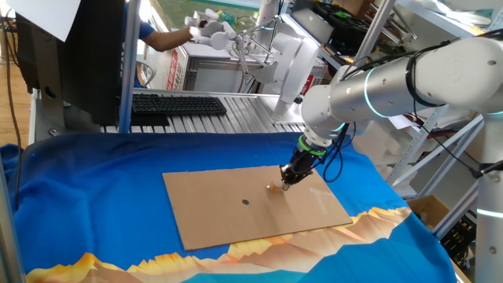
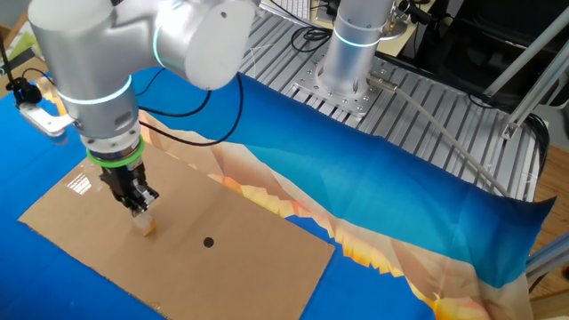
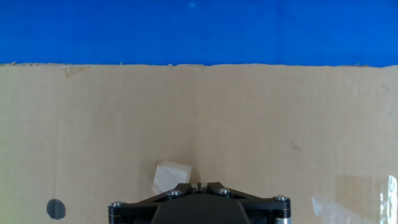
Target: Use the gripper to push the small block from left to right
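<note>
The small block is a tiny tan cube on the brown cardboard sheet. My gripper, black with a green ring above it, points down at the sheet with its tip right beside the block, on its right in this view. In the other fixed view the gripper stands just above the block. In the hand view the block lies just left of the gripper and touches or nearly touches it. The jaws are closed together and hold nothing.
A black dot is marked on the cardboard left of the block; it also shows in the other fixed view and the hand view. A blue cloth covers the table. A keyboard lies behind. Clear tape sticks to the sheet.
</note>
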